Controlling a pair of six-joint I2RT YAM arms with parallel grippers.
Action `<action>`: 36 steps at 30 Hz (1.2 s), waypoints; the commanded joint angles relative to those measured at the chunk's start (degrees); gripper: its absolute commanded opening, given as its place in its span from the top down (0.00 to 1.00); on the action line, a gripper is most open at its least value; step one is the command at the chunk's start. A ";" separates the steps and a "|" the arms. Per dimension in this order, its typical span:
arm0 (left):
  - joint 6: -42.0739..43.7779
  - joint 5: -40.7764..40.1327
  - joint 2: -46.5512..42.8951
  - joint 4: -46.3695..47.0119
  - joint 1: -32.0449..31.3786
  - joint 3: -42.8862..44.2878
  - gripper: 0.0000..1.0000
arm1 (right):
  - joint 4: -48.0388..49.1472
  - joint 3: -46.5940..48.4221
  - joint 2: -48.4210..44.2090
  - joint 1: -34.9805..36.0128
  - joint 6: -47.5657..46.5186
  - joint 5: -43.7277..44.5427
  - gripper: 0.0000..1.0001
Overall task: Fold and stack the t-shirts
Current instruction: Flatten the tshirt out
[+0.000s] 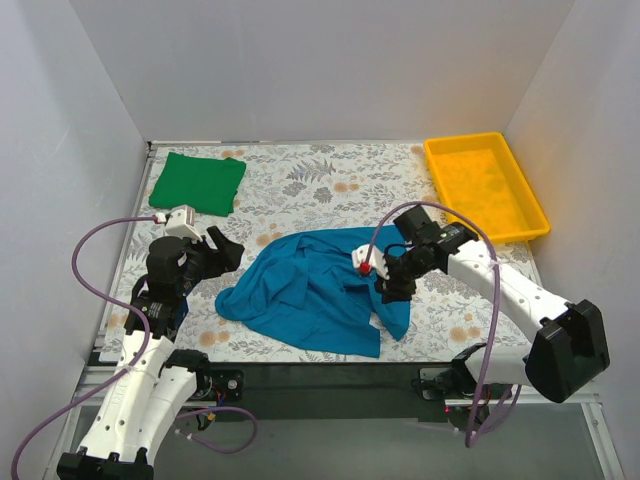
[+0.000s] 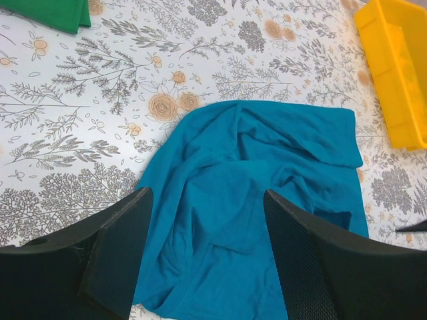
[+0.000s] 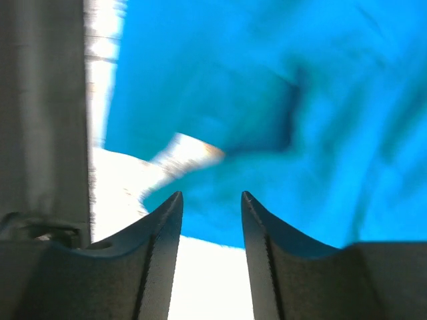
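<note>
Teal-blue cotton t-shirt (image 1: 315, 290) lies crumpled and unfolded between the two grippers, while the bright green cotton t-shirt (image 1: 198, 183) sits folded at the far left, well apart. Right gripper (image 1: 385, 285) hovers at the teal shirt's right edge, jaws narrowly parted and empty; left gripper (image 1: 222, 250) hangs wide open beside its left edge. A pinch here could catch several bunched layers and drag the heap instead of spreading it

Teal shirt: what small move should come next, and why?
Probably lower the right gripper and close it on the near right edge of the teal shirt. It hangs open over that edge, the shirt lies crumpled, and the green shirt is already folded at the far left.
</note>
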 commanded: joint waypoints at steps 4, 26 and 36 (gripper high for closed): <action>0.69 1.43 -0.13 1.24 0.01 -0.41 0.34 | 4.87 1.25 0.39 -11.67 5.02 -2.83 0.48; 0.95 2.84 -0.13 1.85 0.01 -0.85 0.33 | 17.97 10.21 15.14 -30.58 20.04 -5.56 0.48; 1.04 3.19 0.66 1.94 0.01 -0.94 0.33 | 18.59 23.65 30.79 -30.58 28.22 -0.56 0.49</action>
